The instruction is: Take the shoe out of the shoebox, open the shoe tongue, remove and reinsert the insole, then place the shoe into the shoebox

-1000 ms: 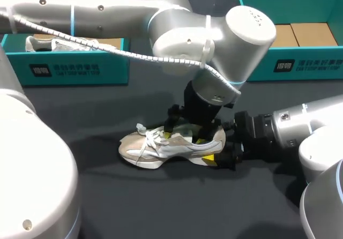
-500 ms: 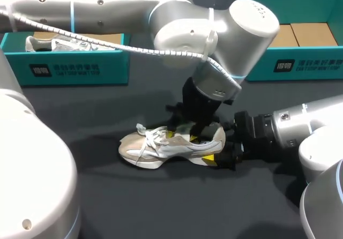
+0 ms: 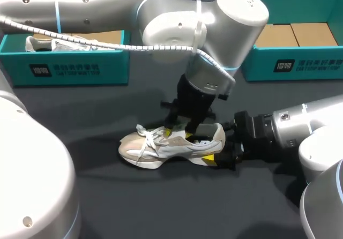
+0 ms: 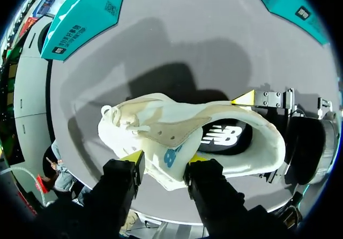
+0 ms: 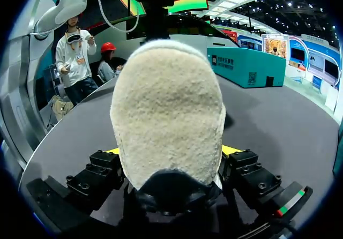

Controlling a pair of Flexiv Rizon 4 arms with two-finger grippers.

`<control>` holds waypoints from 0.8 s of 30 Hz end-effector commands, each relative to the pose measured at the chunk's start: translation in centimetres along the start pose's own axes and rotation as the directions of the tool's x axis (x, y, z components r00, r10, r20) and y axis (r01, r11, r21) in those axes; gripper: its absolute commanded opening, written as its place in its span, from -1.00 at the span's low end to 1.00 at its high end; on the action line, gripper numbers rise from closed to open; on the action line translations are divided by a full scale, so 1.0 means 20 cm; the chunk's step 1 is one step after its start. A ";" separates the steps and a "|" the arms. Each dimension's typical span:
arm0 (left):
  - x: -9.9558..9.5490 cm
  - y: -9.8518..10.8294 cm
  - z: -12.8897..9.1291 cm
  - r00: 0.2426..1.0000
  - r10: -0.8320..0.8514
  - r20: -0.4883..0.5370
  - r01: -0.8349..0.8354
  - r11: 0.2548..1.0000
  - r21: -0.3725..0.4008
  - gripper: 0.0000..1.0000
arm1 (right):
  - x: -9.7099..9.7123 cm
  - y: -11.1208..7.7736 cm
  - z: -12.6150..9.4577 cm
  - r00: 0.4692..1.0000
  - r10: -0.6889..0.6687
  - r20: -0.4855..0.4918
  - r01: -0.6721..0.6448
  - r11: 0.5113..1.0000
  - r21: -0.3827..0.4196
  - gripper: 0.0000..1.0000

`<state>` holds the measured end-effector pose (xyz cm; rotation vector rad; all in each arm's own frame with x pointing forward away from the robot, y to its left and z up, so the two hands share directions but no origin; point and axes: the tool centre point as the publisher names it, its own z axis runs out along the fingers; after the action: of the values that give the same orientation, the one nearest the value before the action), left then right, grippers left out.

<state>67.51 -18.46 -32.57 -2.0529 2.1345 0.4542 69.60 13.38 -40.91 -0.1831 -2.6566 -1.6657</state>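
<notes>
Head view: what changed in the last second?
The left claw shifted along the shoe from the heel opening toward the tongue, its arm swinging to the view's left. The shoe did not move, and the right claw stayed clamped on the heel.

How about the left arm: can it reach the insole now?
Probably yes: the left claw hangs at the shoe, whose dark insole lies uncovered in the opening; the right claw grips the heel.
</notes>
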 end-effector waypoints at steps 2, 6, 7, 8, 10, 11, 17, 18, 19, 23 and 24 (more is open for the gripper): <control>0.01 -0.06 0.01 0.998 0.055 -0.004 -0.055 0.997 -0.049 -0.17 | 0.00 0.00 0.02 1.000 0.001 0.000 -0.001 1.000 0.003 -1.00; 0.02 -0.06 0.01 0.995 0.097 0.000 -0.097 0.992 -0.086 -0.19 | 0.00 0.00 0.02 1.000 0.001 0.000 -0.001 1.000 0.003 -1.00; 0.02 -0.06 0.01 0.995 0.102 -0.005 -0.102 0.990 -0.092 -0.22 | 0.00 0.00 0.02 1.000 0.001 0.000 -0.001 1.000 0.003 -1.00; 0.02 -0.06 0.01 0.994 0.106 -0.004 -0.106 0.990 -0.094 -0.27 | 0.00 0.00 0.02 1.000 0.001 0.000 -0.001 1.000 0.003 -1.00; 0.02 -0.06 0.01 0.993 0.119 -0.011 -0.119 0.988 -0.102 -0.41 | 0.00 0.00 0.02 1.000 0.001 0.000 -0.001 1.000 0.003 -1.00; 0.01 -0.05 0.00 0.992 0.123 -0.012 -0.123 0.987 -0.105 -0.46 | 0.00 0.00 0.02 1.000 0.001 0.000 -0.001 1.000 0.003 -1.00; -0.05 -0.02 -0.02 0.991 0.130 -0.031 -0.132 0.987 -0.093 -0.86 | 0.00 0.00 0.02 1.000 0.001 0.000 -0.001 1.000 0.003 -1.00; -0.06 -0.01 -0.03 0.991 0.126 -0.037 -0.128 0.988 -0.084 -0.95 | 0.00 0.00 0.02 1.000 0.001 0.000 -0.001 1.000 0.003 -1.00; -0.08 0.01 -0.04 0.992 0.119 -0.047 -0.122 0.990 -0.077 -1.00 | 0.00 0.00 0.02 1.000 0.001 0.000 -0.001 1.000 0.003 -1.00; -0.16 0.05 -0.06 0.992 0.073 -0.101 -0.078 0.996 -0.041 -1.00 | 0.00 0.00 0.02 1.000 0.001 0.000 -0.001 1.000 0.003 -1.00; -0.18 0.06 -0.07 0.991 0.057 -0.119 -0.062 0.998 -0.031 -1.00 | 0.00 0.00 0.02 1.000 0.001 0.000 -0.001 1.000 0.003 -1.00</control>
<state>67.74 -18.12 -31.29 -2.0366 2.2607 0.5352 69.60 13.40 -40.91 -0.1829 -2.6568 -1.6654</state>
